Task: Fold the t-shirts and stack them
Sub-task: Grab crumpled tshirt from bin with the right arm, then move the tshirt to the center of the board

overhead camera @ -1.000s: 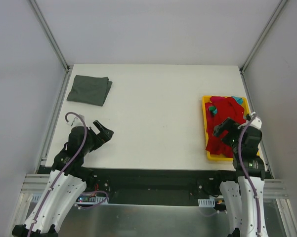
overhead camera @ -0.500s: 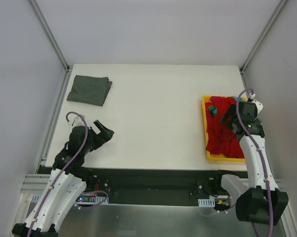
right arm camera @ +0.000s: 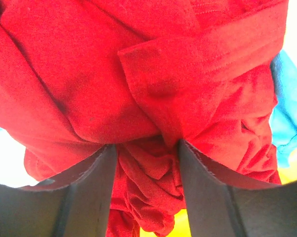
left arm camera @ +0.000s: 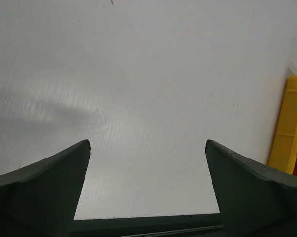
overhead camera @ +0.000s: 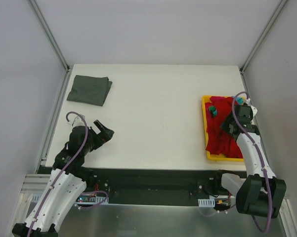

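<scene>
While L hand [left arm camera: 147,143] gapes over white table [overhead camera: 153,108] | R hand [right arm camera: 146,145] astride red t-shirt [right arm camera: 89,74], yellow tray [left arm camera: 289,123], grip unclear | pale walls [overhead camera: 148,29]

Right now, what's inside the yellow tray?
A crumpled red shirt fills the tray, with turquoise cloth poking out at the far end. The right gripper sits in the red cloth. Anything beneath the red shirt is covered.

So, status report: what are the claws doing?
Left gripper open over white table. Right gripper astride bright red cloth t-shirt in yellow plastic tray, grip unconfirmed. Nothing blocking.
</scene>
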Robot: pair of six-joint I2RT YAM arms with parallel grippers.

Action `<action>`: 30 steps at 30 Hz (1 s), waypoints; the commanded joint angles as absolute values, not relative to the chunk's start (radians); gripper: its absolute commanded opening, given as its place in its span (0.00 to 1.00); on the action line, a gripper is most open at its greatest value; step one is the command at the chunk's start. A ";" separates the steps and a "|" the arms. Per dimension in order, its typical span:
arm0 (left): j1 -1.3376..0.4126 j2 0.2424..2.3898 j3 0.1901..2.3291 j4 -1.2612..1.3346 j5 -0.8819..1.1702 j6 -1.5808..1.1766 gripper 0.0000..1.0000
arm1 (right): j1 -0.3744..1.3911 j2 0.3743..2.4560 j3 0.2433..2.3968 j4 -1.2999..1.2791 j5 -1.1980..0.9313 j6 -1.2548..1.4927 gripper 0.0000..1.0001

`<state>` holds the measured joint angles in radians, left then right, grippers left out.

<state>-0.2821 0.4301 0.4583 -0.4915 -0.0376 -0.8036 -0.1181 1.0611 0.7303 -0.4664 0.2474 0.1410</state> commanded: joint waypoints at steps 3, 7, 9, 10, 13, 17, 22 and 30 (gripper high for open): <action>-0.287 0.430 0.442 -0.466 -0.061 -0.810 0.99 | -0.130 0.976 0.703 -0.445 0.224 0.138 0.27; -0.287 0.420 0.439 -0.468 -0.060 -0.808 0.99 | -0.130 0.891 0.727 -0.480 0.215 0.124 0.01; -0.287 0.417 0.437 -0.468 -0.060 -0.811 0.99 | -0.130 0.847 0.750 -0.512 0.222 0.121 0.01; -0.287 0.416 0.437 -0.466 -0.057 -0.811 0.99 | -0.130 0.821 0.759 -0.520 0.225 0.121 0.01; -0.287 0.413 0.437 -0.468 -0.054 -0.813 0.99 | -0.130 0.749 0.813 -0.555 0.215 0.124 0.01; -0.287 0.410 0.437 -0.468 -0.057 -0.813 0.99 | -0.130 0.660 0.900 -0.565 0.181 0.140 0.01; -0.287 0.410 0.439 -0.468 -0.054 -0.813 0.99 | -0.130 0.653 1.106 -0.601 0.144 0.155 0.01; -0.287 0.413 0.440 -0.466 -0.058 -0.813 0.99 | -0.129 0.787 1.425 -0.623 -0.107 0.179 0.01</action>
<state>-0.2821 0.4175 0.4427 -0.4908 -0.0372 -0.8040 -0.1261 0.7155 1.2816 -0.6338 0.0471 0.1501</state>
